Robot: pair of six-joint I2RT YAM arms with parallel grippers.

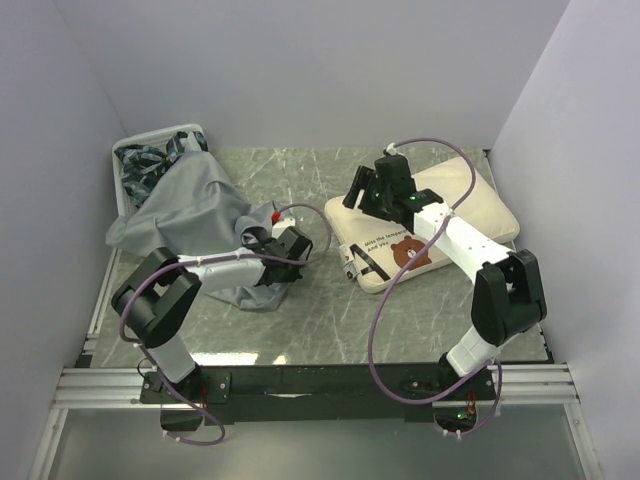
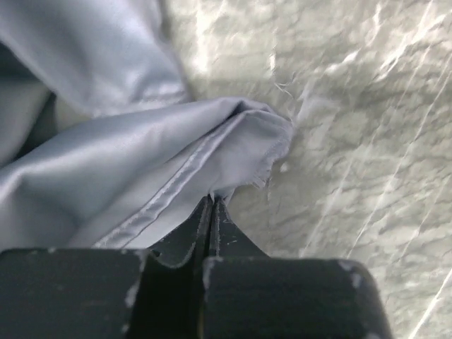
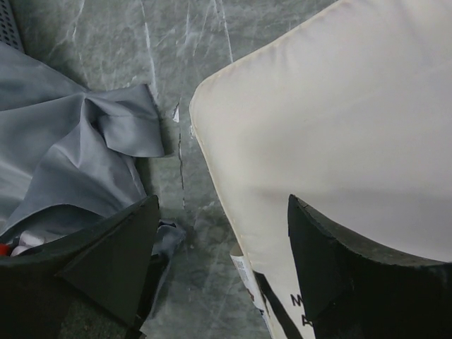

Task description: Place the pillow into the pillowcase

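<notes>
The grey pillowcase [image 1: 190,205] lies crumpled on the left of the table, reaching toward the middle. My left gripper [image 1: 272,272] is low at its near right edge. In the left wrist view its jaws are pressed together, and the pillowcase's [image 2: 141,162] hemmed corner is pinched at the tips of the left gripper [image 2: 212,201]. The cream pillow [image 1: 470,215] lies flat on the right, bear print up. My right gripper [image 1: 358,192] hovers open over the pillow's far left corner. In the right wrist view the pillow's [image 3: 339,127] edge runs between the right gripper's [image 3: 222,233] spread fingers, with the pillowcase [image 3: 63,155] to the left.
A white basket [image 1: 125,150] holding dark patterned cloths [image 1: 150,160] stands at the back left, partly under the pillowcase. Grey walls close in on the left, back and right. Bare marbled table [image 1: 300,180] separates pillowcase and pillow.
</notes>
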